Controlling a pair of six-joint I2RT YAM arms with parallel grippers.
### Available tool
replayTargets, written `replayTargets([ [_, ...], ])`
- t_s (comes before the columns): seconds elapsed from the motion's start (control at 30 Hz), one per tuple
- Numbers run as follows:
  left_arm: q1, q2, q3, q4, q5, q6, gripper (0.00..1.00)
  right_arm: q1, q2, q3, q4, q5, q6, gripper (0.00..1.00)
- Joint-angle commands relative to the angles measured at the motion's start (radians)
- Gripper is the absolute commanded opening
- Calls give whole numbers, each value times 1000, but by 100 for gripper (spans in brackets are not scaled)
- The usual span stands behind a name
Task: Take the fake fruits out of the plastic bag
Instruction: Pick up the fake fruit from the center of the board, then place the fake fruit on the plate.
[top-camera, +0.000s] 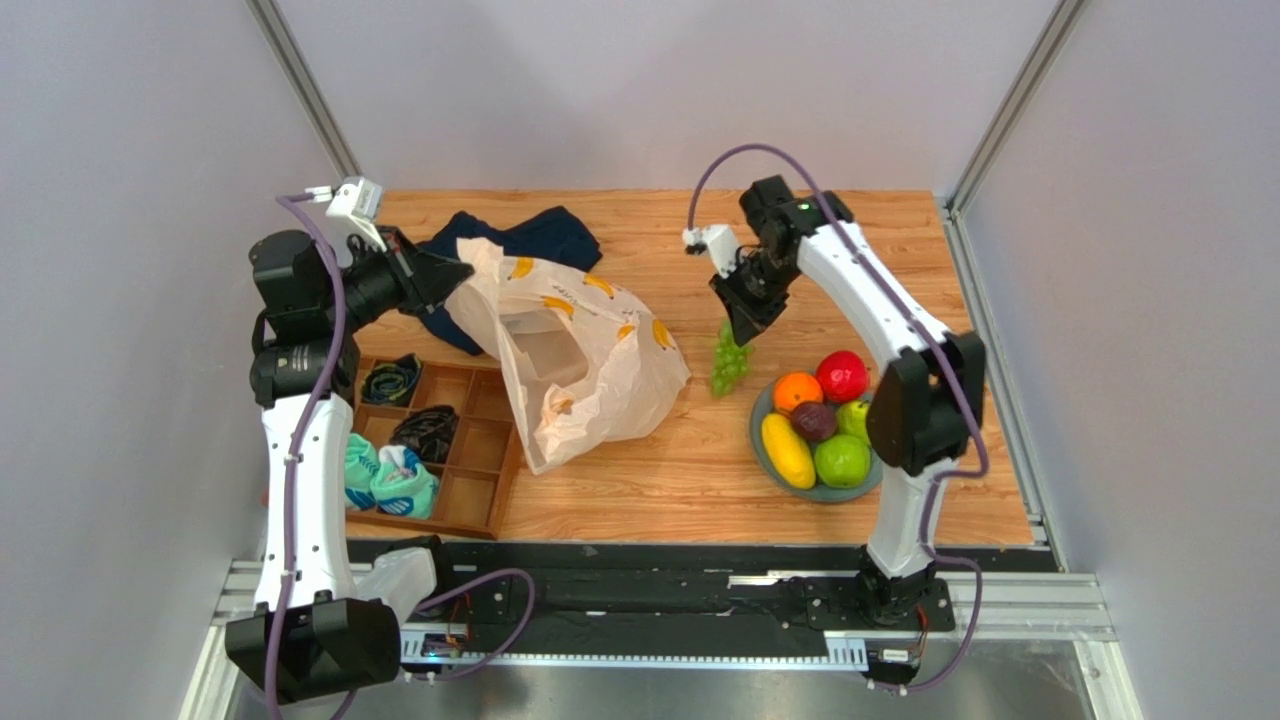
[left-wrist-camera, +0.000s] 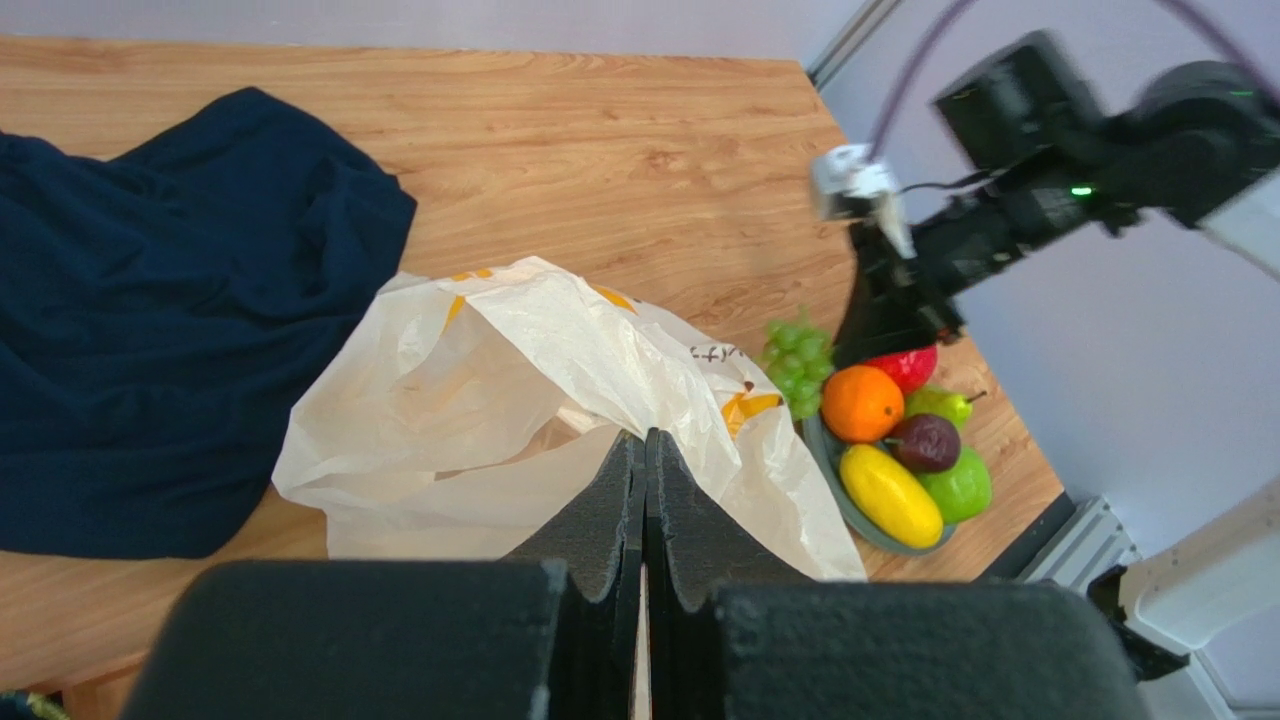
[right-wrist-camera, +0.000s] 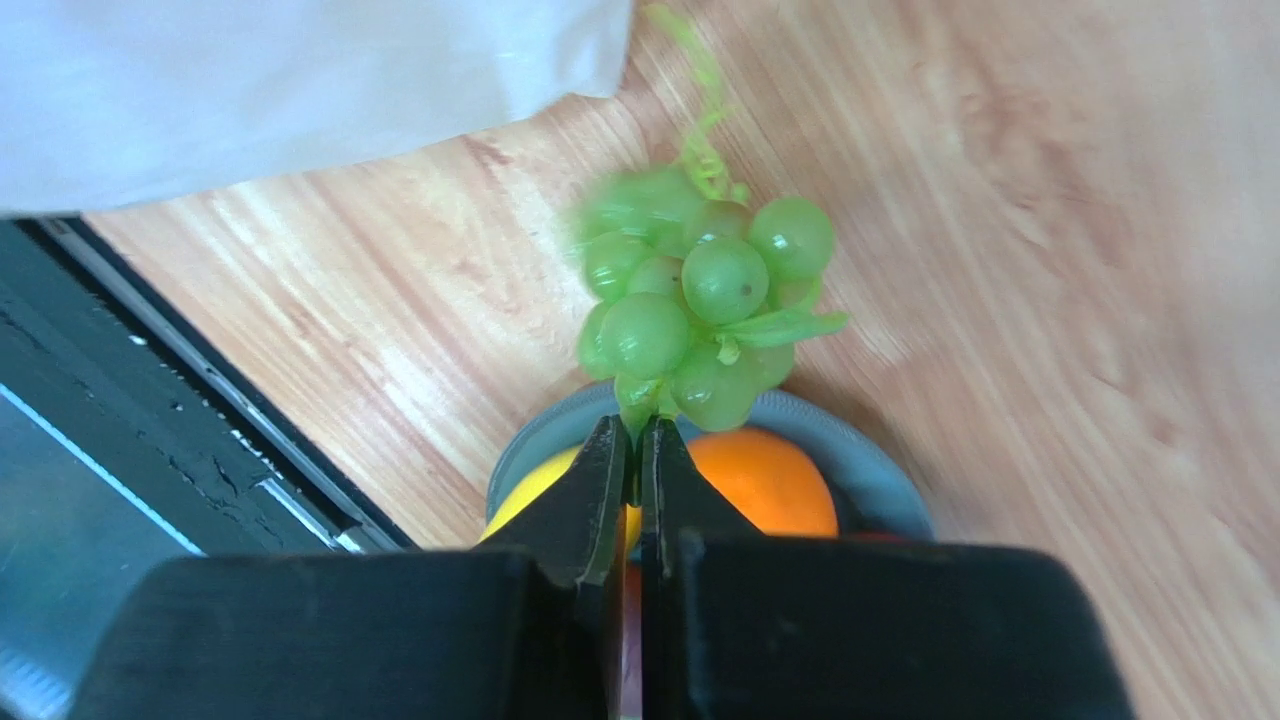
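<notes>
Top external: plastic bag (top-camera: 579, 360) on wooden table (top-camera: 661, 468), pale walls (top-camera: 631, 90) around

Wooden counter (top-camera: 661, 465) carried crumpled plastic bag (top-camera: 579, 353) at centre-left, overlapping navy cloth (top-camera: 534, 236) at far side. Compartment tray (top-camera: 484, 446) lay near-left beside bag; grey plate (top-camera: 759, 435) near-right, apart.

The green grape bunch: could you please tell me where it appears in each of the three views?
Top external: the green grape bunch hangs right of centre, between the plastic bag and the plate.
Left wrist: the bunch sits right of centre, beyond the bag's edge, upper left of the orange.
Right wrist: the bunch is central, dangling from the shut right gripper.
Shared landmark: the orange on the plate.
</notes>
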Motion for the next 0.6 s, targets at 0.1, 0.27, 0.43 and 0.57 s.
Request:
replayTargets([
  [0.1, 7, 19, -11, 105, 35, -65, 1, 4, -411, -51, -62, -10, -49, 0],
  [0.27, 7, 22, -18, 131, 40, -98, 1, 1, -569, -146, -91, 107, -48, 0],
  [0.43, 5, 23, -12, 148, 49, -121, 0, -79, -698, -235, -122, 156, -45, 0],
  [0.57, 7, 25, -12, 150, 50, -122, 0, -114, -750, -237, -167, 167, -49, 0],
])
